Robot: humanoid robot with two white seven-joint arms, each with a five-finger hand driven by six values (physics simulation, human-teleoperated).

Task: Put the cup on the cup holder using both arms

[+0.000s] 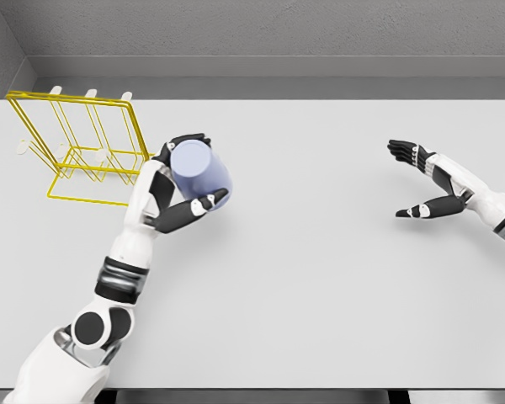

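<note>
A pale blue cup [200, 169] is held above the table, tilted with its base toward me. My left hand [188, 178] is shut on it, fingers over the top and thumb under its lower right side. Just left of the cup stands the yellow wire cup holder [77, 148] with white-tipped pegs along its top, near the table's far left corner. The hand and cup are beside the holder's right edge. My right hand [421, 181] hovers open over the right side of the table, fingers spread and pointing left, holding nothing.
The grey table [320, 278] spans the view, with a grey wall behind its far edge. Nothing else stands on it between the two hands.
</note>
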